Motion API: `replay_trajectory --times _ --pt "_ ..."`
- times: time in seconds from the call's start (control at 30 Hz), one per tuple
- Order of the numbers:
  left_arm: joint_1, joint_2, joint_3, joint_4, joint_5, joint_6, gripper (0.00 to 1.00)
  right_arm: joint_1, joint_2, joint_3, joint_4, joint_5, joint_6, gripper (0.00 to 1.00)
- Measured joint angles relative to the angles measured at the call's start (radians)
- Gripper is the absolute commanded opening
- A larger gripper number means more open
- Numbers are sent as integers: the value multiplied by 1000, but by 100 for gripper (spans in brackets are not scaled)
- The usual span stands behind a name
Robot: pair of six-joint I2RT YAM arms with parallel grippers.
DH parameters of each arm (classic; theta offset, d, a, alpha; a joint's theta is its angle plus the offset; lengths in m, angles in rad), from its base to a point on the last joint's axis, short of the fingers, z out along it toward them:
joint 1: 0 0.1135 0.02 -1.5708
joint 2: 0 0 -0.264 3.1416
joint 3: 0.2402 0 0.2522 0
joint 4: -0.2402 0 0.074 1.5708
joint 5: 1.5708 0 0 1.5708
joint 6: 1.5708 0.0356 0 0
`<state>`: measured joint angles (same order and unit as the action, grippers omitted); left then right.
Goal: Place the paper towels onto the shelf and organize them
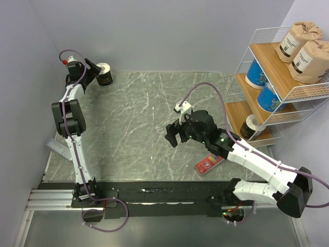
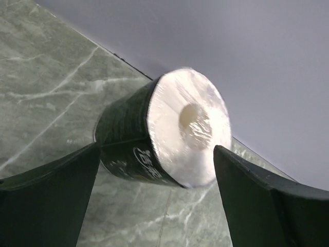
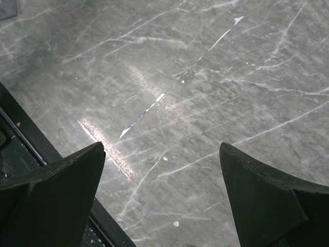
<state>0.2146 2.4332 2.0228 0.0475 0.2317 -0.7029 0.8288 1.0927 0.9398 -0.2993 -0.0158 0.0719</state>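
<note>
Both arms, the left arm (image 1: 72,135) and the right arm (image 1: 257,159), have white link shells and black joint housings. A thin purple cable (image 1: 208,86) loops along each. The left hand (image 1: 101,72) and right hand (image 1: 174,138) are black, with broad wedge-shaped fingers (image 3: 267,200). A black rail (image 1: 164,198) carries the bases.

The back wall (image 2: 216,36) stands close behind the black roll (image 2: 128,139) at the open mouth of your left gripper (image 2: 157,149). The middle of the table (image 1: 133,113) is open under your right gripper (image 1: 172,138). A red box (image 1: 209,163) lies nearby, and the lowest tier of the shelf (image 1: 288,92) has spare room.
</note>
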Motion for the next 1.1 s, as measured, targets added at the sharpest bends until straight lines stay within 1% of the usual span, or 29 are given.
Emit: replay_trajectory --times 0.4,0.57,0.63,0.67,0.77,0.8,0.87,0.9,1.03,1.1 --pt "0 119 124 0 -11 -19 97 0 5 0 1 26 -11 100" --pt "0 132 134 16 -11 -21 98 0 15 0 1 36 -14 100" --pt "0 138 142 17 -11 -21 96 0 19 0 2 40 -16 99" --pt "0 144 148 18 -11 -23 95 0 21 0 2 42 -18 100" --pt "0 161 164 29 -9 -32 86 0 28 0 2 48 -18 99" --pt "0 166 167 40 -8 -39 82 0 30 0 1 50 -18 100" --pt "0 166 167 48 -3 -47 78 0 33 0 2 53 -18 100" --pt "0 166 166 54 -1 -48 74 0 34 0 2 54 -18 99" --pt "-1 153 121 108 13 -62 66 0 38 0 2 56 -19 100" --pt "-2 134 97 108 20 -61 62 0 40 0 2 56 -19 100"
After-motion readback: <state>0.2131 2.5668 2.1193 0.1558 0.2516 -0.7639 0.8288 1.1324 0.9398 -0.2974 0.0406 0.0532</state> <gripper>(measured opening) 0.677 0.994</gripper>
